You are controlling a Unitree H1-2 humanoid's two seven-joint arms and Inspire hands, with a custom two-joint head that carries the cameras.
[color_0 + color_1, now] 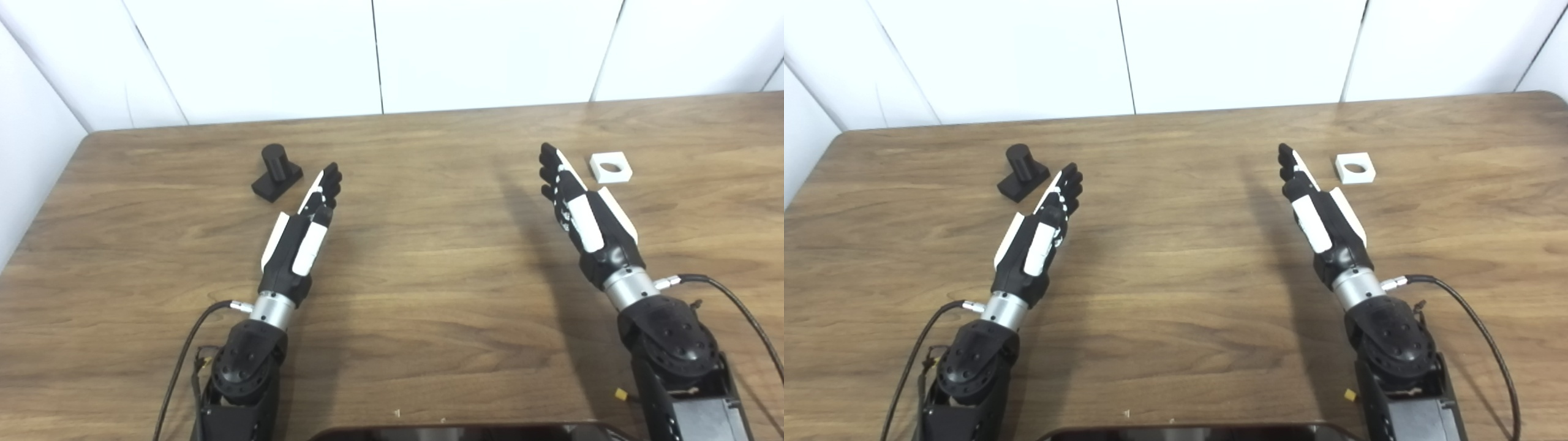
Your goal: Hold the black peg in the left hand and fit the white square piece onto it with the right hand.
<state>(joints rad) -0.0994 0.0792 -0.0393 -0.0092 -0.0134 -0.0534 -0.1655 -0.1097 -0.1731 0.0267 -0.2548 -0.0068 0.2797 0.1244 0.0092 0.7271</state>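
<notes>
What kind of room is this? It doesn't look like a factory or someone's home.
Probably a robot lab or test bench. A bare wooden table stands against plain white wall panels, and on it lie only two practice parts: a black peg and a white square piece, with both robot hands empty.

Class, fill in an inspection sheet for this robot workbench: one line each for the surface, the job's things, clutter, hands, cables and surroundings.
Surface: wooden table, wood grain, bare in the middle.
Job's things: black peg stands upright on its base, far left, on the table; white square piece lies flat, hole up, far right. Neither is held.
Clutter: a small yellow bit and pale specks near the front edge.
Hands: left hand open, fingers extended, just right of the peg, apart from it; right hand open, just left of the white piece, not touching it.
Cables: one black cable at the left wrist, one black cable at the right wrist.
Surroundings: white panelled wall behind the table; a dark edge at the bottom.
</notes>
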